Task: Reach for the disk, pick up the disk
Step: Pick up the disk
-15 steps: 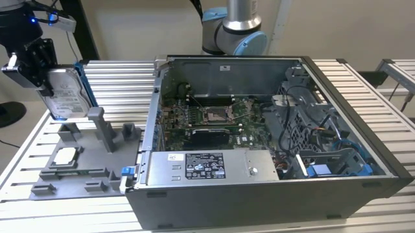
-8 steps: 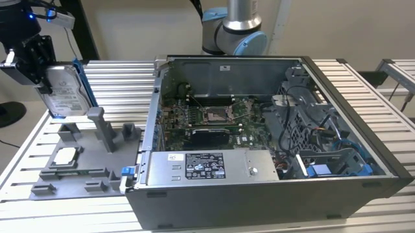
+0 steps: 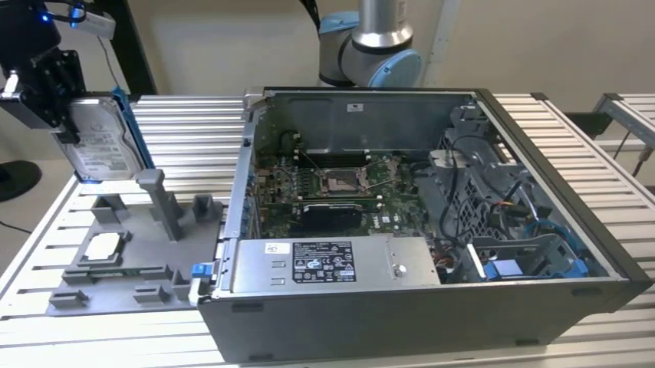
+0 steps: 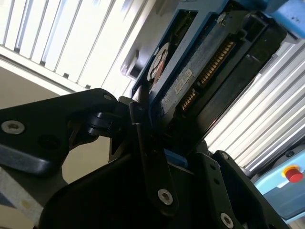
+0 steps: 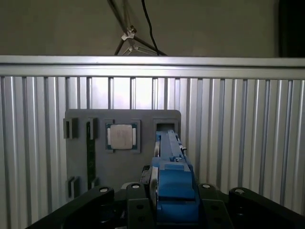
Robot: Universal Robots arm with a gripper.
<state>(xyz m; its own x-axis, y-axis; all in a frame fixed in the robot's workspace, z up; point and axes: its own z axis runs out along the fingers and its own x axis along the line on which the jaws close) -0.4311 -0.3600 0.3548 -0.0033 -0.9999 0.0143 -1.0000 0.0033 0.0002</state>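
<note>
My pincer (image 3: 61, 107) is clamped on the disk (image 3: 103, 144), gripping it by one end so the drive hangs upright, label facing the exterior camera, a blue rail along its edge. In the second wrist view my black fingers (image 4: 151, 162) press against the drive's flat sides, with its connector end facing the camera.

The disk sits in the air at the exterior view's left. As far as I can judge, it is clear of the grey fixture (image 3: 133, 230) below it. That fixture lies on the slatted table (image 3: 189, 123) and carries a small square chip (image 3: 103, 247) in its own pocket, along with a tall upright post (image 3: 162, 201) just below and beside the drive's lower corner.

The hazards begin with the grip. I hold only one end, so the drive's weight hangs well below my fingers, and a jolt or quick swing could make it pivot or slip out. The plastic rail may also give under pressure, loosening my hold.

Next comes the post: a low sideways move would catch the drive's bottom edge on it. A drop would land the drive on the fixture, perhaps on the chip.

Farther off, toward the exterior view's right, stands the open computer case (image 3: 409, 307), its near wall and exposed mainboard (image 3: 338, 184) both liable to damage if the drive travels too low. Beyond it rises the arm's base (image 3: 369, 46).
</note>
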